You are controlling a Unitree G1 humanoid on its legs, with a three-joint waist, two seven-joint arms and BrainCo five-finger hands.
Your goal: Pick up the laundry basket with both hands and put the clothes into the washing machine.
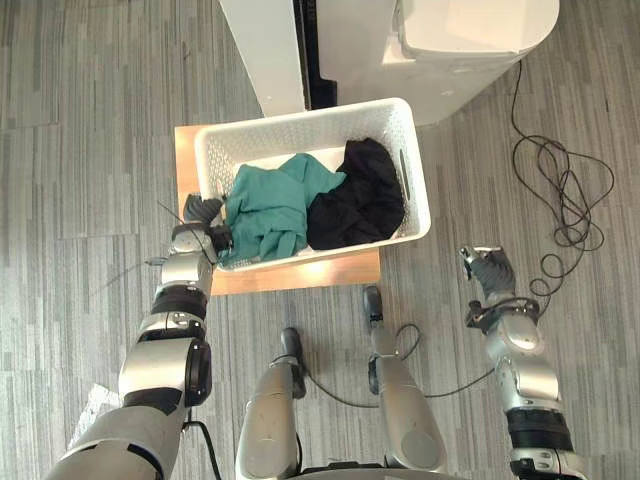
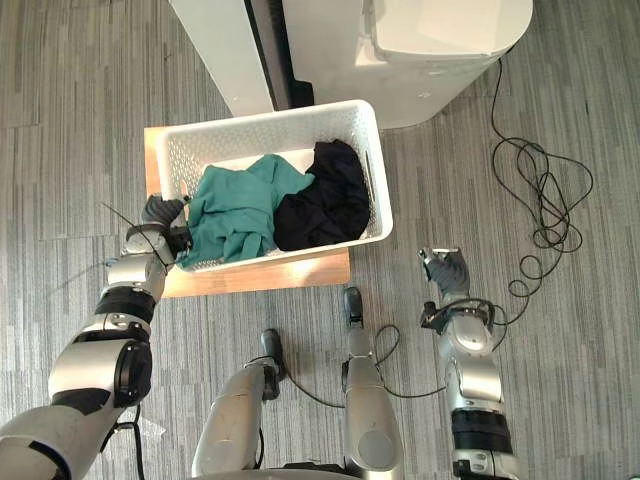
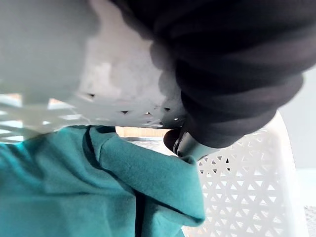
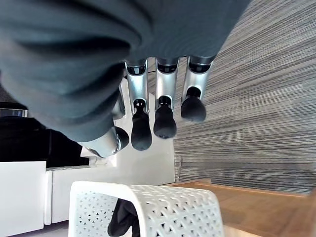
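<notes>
The laundry basket (image 1: 418,190) sits on the low wooden bench (image 1: 330,272) before the washing machine (image 1: 470,40), with a teal garment (image 1: 275,205) and a black garment (image 1: 360,200) lying in it. The left hand (image 1: 202,212) is pressed against the basket's left end with its thumb (image 3: 174,140) inside the wall; whether it is clenched on the rim cannot be told. The right hand (image 1: 490,270) hangs released over the floor (image 1: 100,120), well apart from the basket. A lift from here would likely be one-sided, tipping the basket and spilling the clothes
</notes>
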